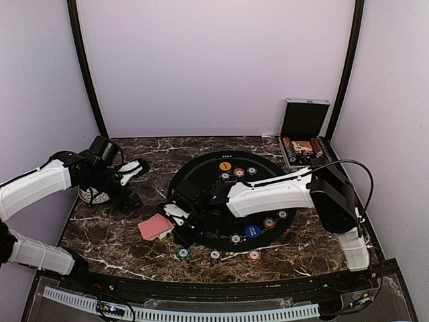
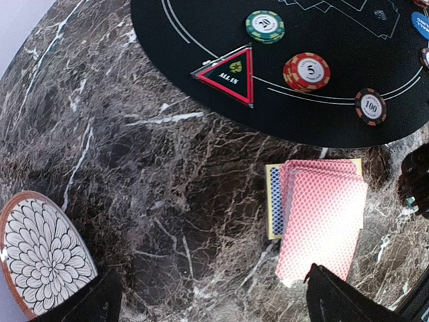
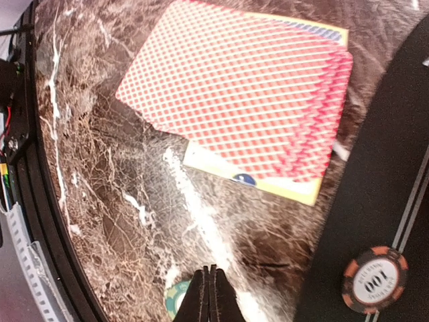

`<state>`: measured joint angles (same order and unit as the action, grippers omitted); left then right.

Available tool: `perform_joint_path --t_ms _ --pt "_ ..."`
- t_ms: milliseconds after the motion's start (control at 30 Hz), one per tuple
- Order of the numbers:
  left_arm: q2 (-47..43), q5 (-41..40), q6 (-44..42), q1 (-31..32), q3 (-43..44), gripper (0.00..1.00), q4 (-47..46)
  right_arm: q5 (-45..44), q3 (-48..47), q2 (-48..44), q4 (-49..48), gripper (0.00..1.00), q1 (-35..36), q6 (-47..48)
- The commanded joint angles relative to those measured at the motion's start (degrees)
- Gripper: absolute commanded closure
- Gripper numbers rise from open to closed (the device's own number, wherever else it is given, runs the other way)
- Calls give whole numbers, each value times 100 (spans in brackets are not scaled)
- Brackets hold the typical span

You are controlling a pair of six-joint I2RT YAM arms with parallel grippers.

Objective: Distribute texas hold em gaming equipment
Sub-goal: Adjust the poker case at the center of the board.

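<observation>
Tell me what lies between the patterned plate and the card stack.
Only bare marble tabletop between plate and red-backed card stack, shown in the left wrist view.

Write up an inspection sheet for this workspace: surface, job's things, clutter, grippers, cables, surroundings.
Surface: dark marble-patterned table top with a round black mat on it.
Job's things: red-backed cards stacked on the table beside the mat's left edge; chips on the mat, among them an orange chip and a blue chip; a green chip off the mat near the front.
Clutter: patterned plate at left; open silver case at far right.
Grippers: left gripper open, empty, above the table; right gripper shut, nothing seen in it, beside the cards.
Cables: black cable looping over the right arm.
Surroundings: plain pale walls, black frame posts.
</observation>
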<state>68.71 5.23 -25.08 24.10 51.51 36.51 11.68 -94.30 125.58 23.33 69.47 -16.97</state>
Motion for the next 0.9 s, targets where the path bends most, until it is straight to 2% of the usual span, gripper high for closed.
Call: perform_joint_path --t_ms 0,233,567,867 --pt "-188 129 -42 -378 150 1 319 -221 -267 255 -70 100 148 371" --pt "-378 157 -47 -833 316 1 413 -681 -329 433 -275 100 300 677" --pt "-341 270 -137 -1263 611 1 744 -1124 -938 935 -215 100 398 1094" --pt "-489 206 -273 -1328 538 1 787 -1372 -1697 1440 -61 100 469 1262"
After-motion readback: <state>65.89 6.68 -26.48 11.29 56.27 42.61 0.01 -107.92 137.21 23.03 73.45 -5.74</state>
